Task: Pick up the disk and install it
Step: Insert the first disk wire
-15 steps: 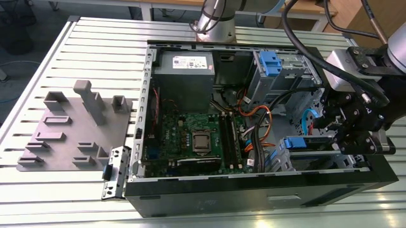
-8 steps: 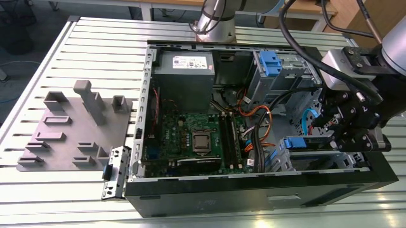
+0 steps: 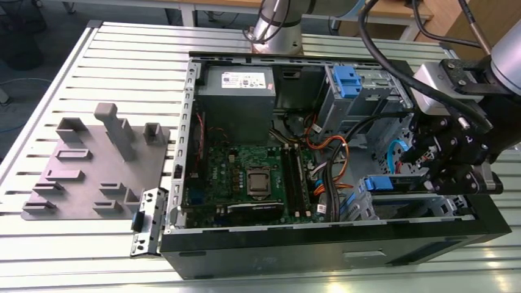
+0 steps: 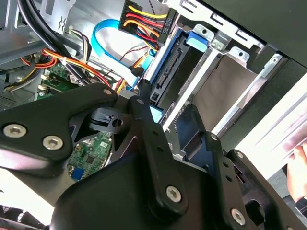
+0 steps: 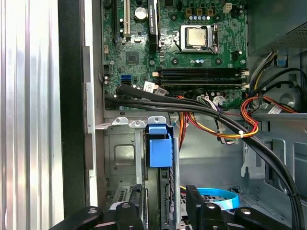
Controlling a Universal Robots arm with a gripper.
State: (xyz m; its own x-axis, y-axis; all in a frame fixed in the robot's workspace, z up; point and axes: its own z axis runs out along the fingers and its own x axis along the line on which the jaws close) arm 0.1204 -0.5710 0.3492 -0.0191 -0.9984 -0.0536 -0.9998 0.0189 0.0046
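The disk (image 3: 389, 183), a flat drive in a blue carrier frame, stands on edge in the drive bay at the front corner of the open computer case (image 3: 326, 247), on the exterior view's right. My gripper (image 3: 440, 183) reaches down into that bay and is open around the disk. In the first wrist view the disk's blue end tab (image 5: 159, 146) lies between the bay's metal rails, with my gripper (image 5: 165, 211) straddling it. In the second wrist view the disk's connector edge (image 4: 169, 72) runs along the cage wall beside my gripper (image 4: 153, 114).
The case holds a green motherboard (image 3: 252, 177), a grey power-supply box (image 3: 236, 91), an upper drive cage with a blue latch (image 3: 346, 79) and bundles of cables (image 5: 225, 127). A grey fixture plate (image 3: 89, 165) lies on the slatted table. A person's hand (image 4: 297, 175) is near the case.
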